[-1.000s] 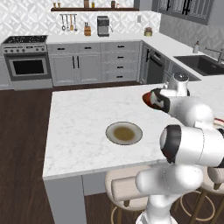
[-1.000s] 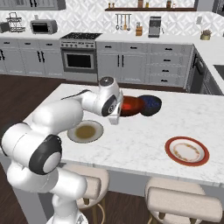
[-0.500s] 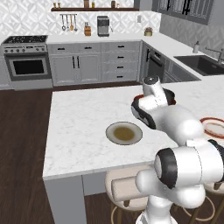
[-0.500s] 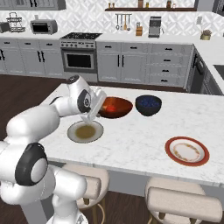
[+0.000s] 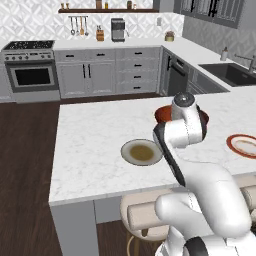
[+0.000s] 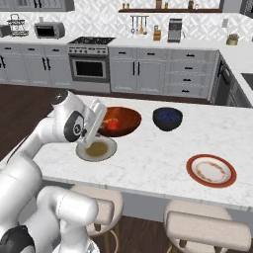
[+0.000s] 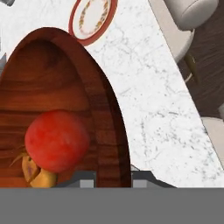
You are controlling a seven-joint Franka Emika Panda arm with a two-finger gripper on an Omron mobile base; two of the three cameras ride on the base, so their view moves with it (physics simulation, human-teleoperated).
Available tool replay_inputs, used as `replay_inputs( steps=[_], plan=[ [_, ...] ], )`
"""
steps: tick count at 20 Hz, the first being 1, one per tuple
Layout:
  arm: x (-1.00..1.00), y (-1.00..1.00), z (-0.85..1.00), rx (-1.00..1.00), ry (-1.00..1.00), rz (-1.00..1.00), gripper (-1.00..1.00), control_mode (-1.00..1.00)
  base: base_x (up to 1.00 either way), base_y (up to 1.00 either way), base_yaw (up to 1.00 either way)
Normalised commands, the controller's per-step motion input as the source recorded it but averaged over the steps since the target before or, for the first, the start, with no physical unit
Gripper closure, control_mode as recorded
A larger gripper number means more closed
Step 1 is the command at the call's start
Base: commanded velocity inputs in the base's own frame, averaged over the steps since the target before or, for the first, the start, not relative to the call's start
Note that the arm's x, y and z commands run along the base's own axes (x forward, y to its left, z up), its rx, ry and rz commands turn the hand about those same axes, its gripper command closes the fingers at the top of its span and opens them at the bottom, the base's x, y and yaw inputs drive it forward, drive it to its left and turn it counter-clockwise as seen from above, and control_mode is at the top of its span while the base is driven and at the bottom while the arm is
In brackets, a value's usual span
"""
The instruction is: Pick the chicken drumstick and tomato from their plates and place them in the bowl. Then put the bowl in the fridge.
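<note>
Red tomato (image 7: 56, 141), grained reddish-brown bowl (image 7: 78, 83), white marble counter (image 7: 148, 100)

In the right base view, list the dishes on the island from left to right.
Olive-grey plate → wooden bowl holding the tomato → dark blue bowl → white plate with the red-brown rim.

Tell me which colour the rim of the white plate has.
Red-brown; the white plate shows it best in the right base view.
</note>
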Motion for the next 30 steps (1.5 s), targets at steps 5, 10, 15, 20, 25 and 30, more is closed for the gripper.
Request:
replay_inputs(
  steps=[5, 10, 15, 20, 25, 30],
  plan=[
    [-0.85, 0.25, 0.31, -0.03, -0.14, 0.27, 1.00, -1.00, 0.00, 0.00, 0.00],
    [-0.50, 0.13, 0.28, -0.01, -0.01, 0.13, 1.00, -1.00, 0.00, 0.00, 0.00],
    [-0.38, 0.06, 0.57, -0.02, 0.17, -0.01, 1.00, -1.00, 0.00, 0.00, 0.00],
    [-0.73, 0.13, 0.14, 0.00, 0.01, 0.01, 1.00, -1.00, 0.00, 0.00, 0.00],
    [-0.69, 0.11, -0.02, 0.00, -0.13, 0.07, 1.00, -1.00, 0.00, 0.00, 0.00],
    [-0.09, 0.00, 0.00, -0.04, -0.07, 0.08, 1.00, -1.00, 0.00, 0.00, 0.00]
  ],
)
